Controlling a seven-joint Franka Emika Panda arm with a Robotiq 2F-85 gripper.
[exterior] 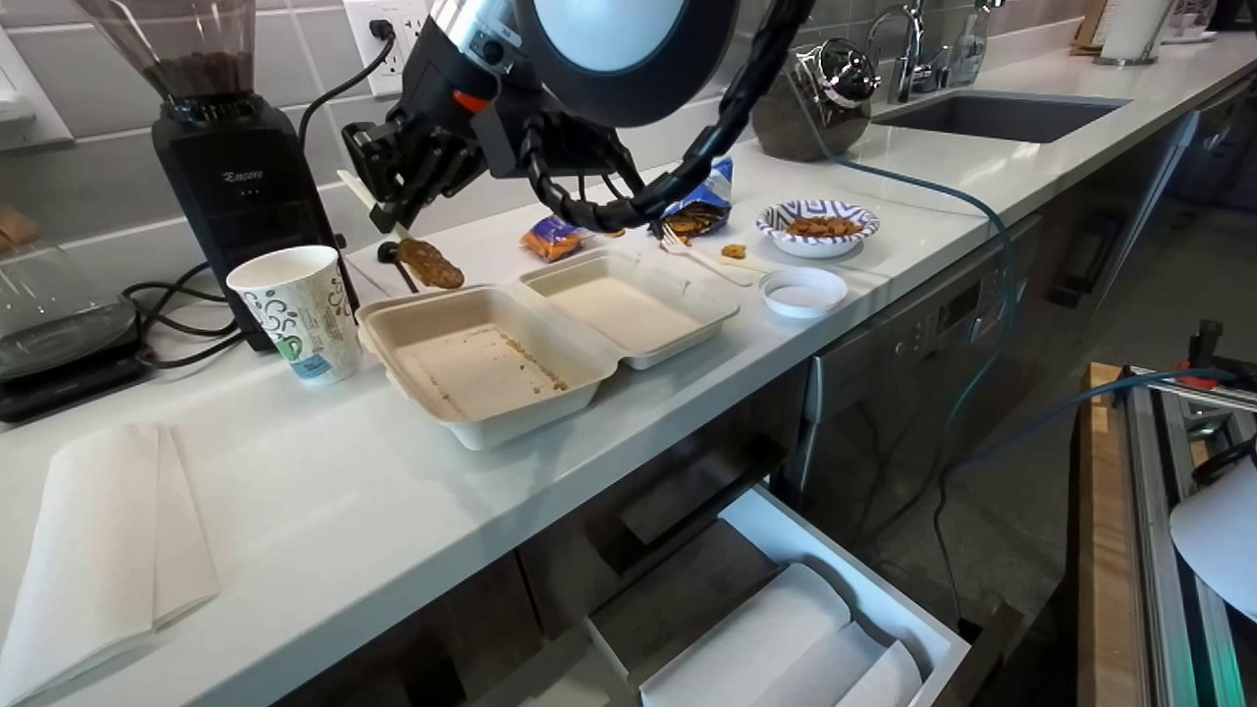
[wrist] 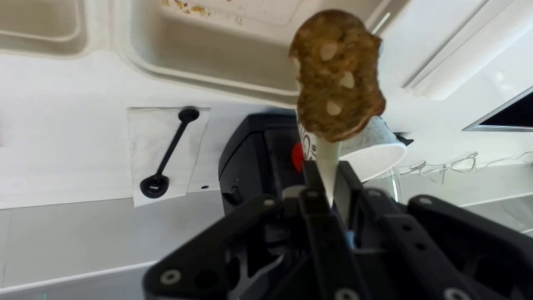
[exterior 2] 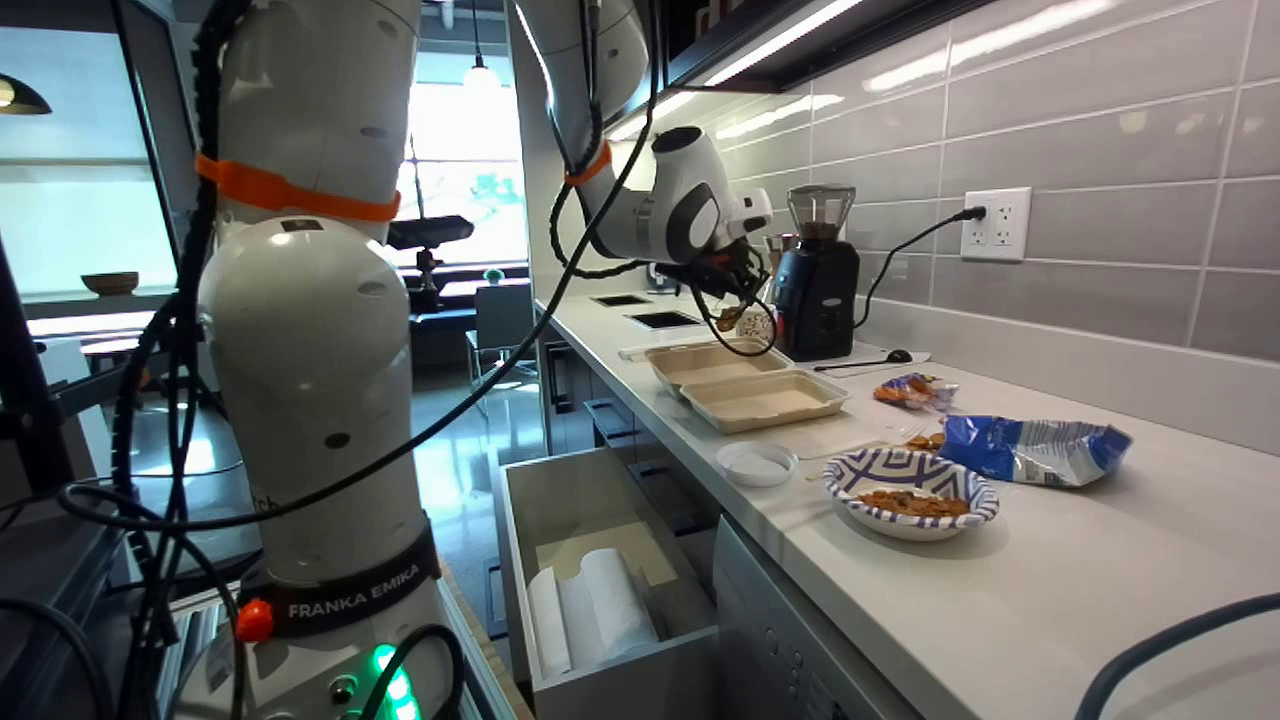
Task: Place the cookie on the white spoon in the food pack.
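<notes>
My gripper (wrist: 327, 167) is shut on the off-white handle of the white spoon (wrist: 327, 156). A brown, lobed, flat piece (wrist: 337, 75) with pale spots covers its head; I cannot tell whether this is the cookie. It hangs above the counter by the back edge of the food pack, and shows in both exterior views (exterior: 430, 263) (exterior 2: 728, 318). The off-white food pack (exterior: 471, 358) lies open, with crumbs in one half; it also shows in the wrist view (wrist: 200, 62). A small golden-brown piece (exterior: 734, 251) lies on the counter near a pale fork (exterior: 702, 257).
A paper cup (exterior: 304, 314) and a black coffee grinder (exterior: 250, 201) stand beside the pack. A black spoon (wrist: 170, 152) lies on a napkin. Snack wrappers (exterior: 555, 239), a patterned bowl (exterior 2: 910, 480) and a small white dish (exterior: 803, 293) are farther along. A drawer (exterior 2: 590, 480) stands open below.
</notes>
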